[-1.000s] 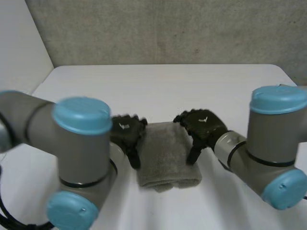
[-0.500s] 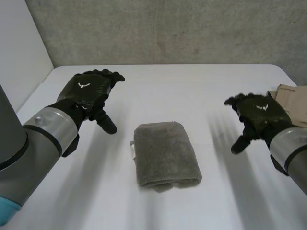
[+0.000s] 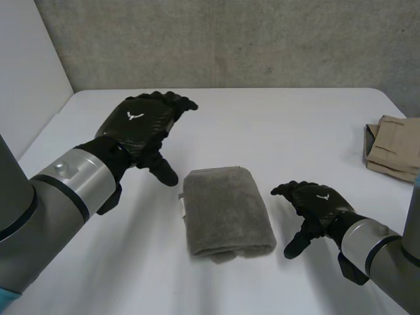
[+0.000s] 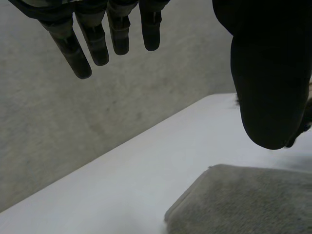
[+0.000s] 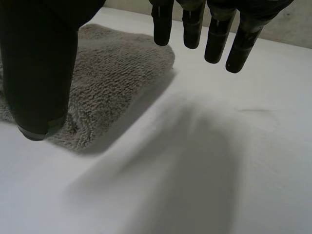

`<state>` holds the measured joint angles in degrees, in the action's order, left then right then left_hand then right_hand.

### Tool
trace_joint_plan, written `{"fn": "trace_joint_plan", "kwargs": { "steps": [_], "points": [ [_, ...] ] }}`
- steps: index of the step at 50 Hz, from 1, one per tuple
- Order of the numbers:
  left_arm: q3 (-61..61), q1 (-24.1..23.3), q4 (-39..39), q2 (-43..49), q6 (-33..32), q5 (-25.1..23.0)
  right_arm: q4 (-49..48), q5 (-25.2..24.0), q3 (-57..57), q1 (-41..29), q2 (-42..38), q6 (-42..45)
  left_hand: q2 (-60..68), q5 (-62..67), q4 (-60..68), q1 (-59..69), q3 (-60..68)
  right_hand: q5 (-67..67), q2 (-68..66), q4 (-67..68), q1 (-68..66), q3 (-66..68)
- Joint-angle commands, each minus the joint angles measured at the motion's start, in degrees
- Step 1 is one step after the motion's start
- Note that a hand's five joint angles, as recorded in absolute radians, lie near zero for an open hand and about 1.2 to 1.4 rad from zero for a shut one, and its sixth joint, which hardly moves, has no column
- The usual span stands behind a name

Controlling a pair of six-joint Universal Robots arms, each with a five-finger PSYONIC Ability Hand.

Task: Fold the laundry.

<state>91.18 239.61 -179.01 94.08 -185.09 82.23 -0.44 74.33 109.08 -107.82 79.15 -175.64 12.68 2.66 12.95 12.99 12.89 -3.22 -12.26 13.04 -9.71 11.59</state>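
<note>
The left hand's fingers (image 4: 92, 46) hang straight and a little spread, thumb held well off to the side, with nothing between them. The right hand's fingers (image 5: 192, 31) are the same: straight, fanned, empty, the thumb standing apart. The left hand (image 3: 141, 126) hovers above the desk (image 3: 262, 118) just beyond the far left corner of the towel (image 3: 226, 213), palm down and clear of the cloth. The right hand (image 3: 316, 205) sits low beside the towel's near right side, close to it but not touching. A second ago both hands were pressed against the towel's two long sides; half a second ago they had swung up and wide apart. Since then the left has drifted back a little toward the towel, and the right has dropped and come in to the towel's flank. The towel itself has not shifted: it lies in the middle of the desk as a compact grey rectangle, layers stacked, the near edge slightly bulged. That suggests this piece is folded and released, and the right hand's return looks like the start of a last tidy or of sliding it aside. A folded beige cloth (image 3: 392, 147) lies well apart at the desk's right edge, untouched.
</note>
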Motion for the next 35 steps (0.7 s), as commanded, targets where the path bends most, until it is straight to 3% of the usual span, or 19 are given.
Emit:
{"fn": "trace_joint_plan", "kwargs": {
  "steps": [1, 20, 35],
  "points": [
    [-0.5, 0.0, 0.1, 0.3, 0.3, -5.1, -4.4, 0.0, 0.3, -4.6, -2.8, 0.2, -1.3, -1.3, -1.6, -1.6, -1.5, 2.3, 1.3, -2.1, -1.2, -0.7],
    [-1.2, -2.0, -0.3, 2.4, 0.3, -5.1, -14.8, 1.2, -0.8, -12.4, -9.0, 2.1, -1.1, -1.1, -1.4, -1.4, -1.3, -8.5, -9.4, 8.7, -12.0, 10.1],
    [-1.3, -1.8, -0.3, 3.0, 0.4, -4.9, -16.4, 9.7, -0.5, -20.8, -8.0, 15.8, -0.9, -0.9, -1.2, -1.3, -1.2, -7.8, -8.8, 8.0, -11.3, 9.4]
  ]
}}
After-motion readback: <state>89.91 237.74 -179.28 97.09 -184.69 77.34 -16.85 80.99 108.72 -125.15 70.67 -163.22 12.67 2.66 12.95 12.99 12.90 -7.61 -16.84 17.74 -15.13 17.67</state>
